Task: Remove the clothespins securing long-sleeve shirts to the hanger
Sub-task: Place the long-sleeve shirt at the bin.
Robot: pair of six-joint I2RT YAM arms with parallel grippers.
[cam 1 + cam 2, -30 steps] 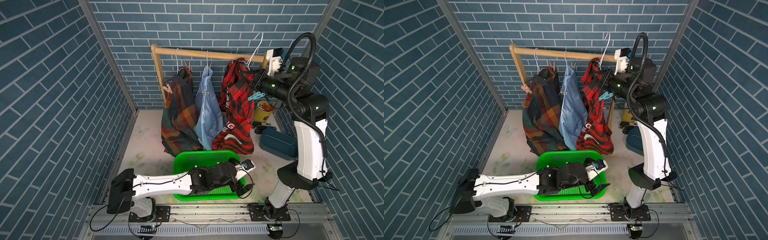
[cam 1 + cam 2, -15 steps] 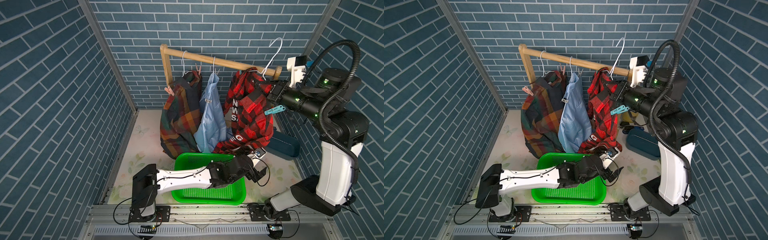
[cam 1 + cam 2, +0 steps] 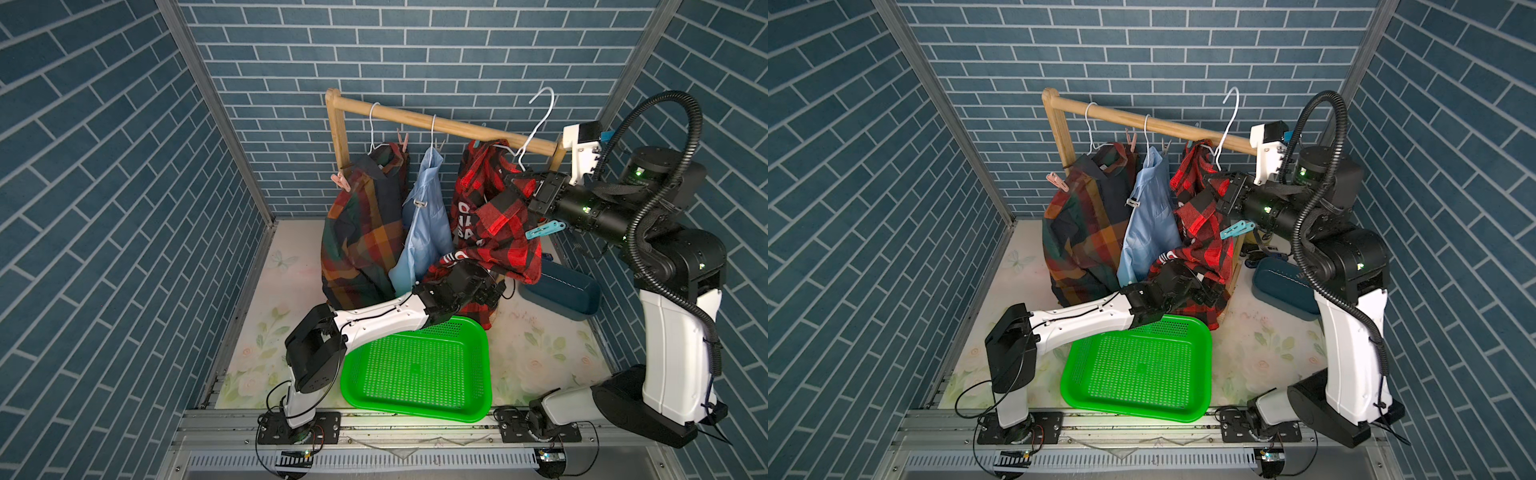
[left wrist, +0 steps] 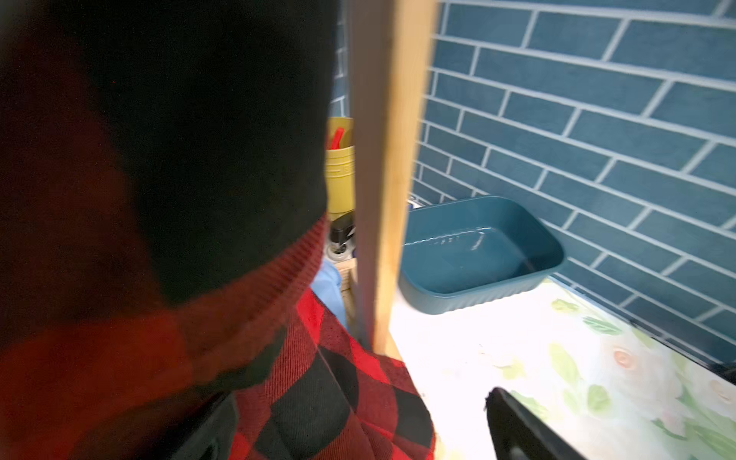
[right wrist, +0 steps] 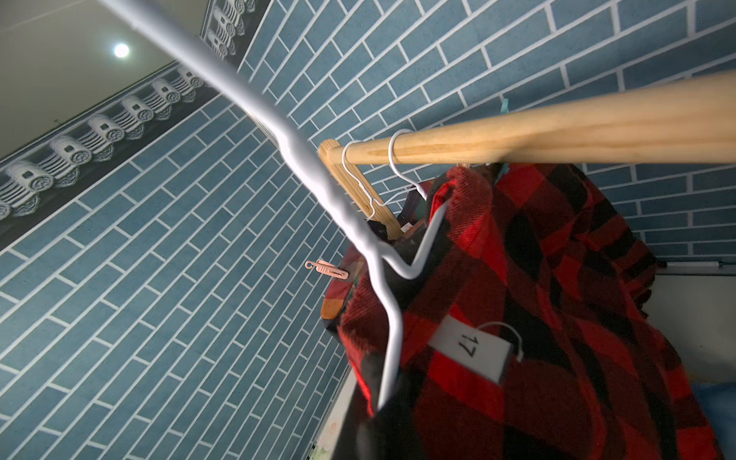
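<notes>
Arms close on the red-and-black check shirt (image 3: 498,245) from two sides. Right arm (image 3: 673,332) rises upright from its base, bends over at the top and runs its forearm level. That sets the right gripper (image 3: 513,187) at the shirt's collar. Its jaws are pinched tight on the white hanger (image 5: 310,169), whose hook is raised above the rail of the wooden rack (image 3: 436,122) just behind the gripper.

Left arm (image 3: 382,320) lies low and stretched out, its white link slanting up from the base. The left gripper (image 3: 496,289) sits at the shirt's hem with jaws spread wide and nothing clamped. In the left wrist view the check cloth drapes close over one side of it.

Past the right gripper's tips, the light blue shirt (image 3: 424,232) hangs on the rail, and the dark plaid shirt (image 3: 361,241) hangs farther off. A green basket (image 3: 478,411) lies under the left forearm, on the near side of the left gripper. A blue tub (image 3: 561,286) sits just past that gripper's tips.

A teal clothespin (image 3: 544,230) is clipped to the check shirt's edge directly beneath the right gripper's wrist. A grey-white clothespin (image 3: 419,203) grips the light blue shirt's front. A pink clothespin (image 3: 340,181) sits on the plaid shirt's far shoulder, well away from both grippers.
</notes>
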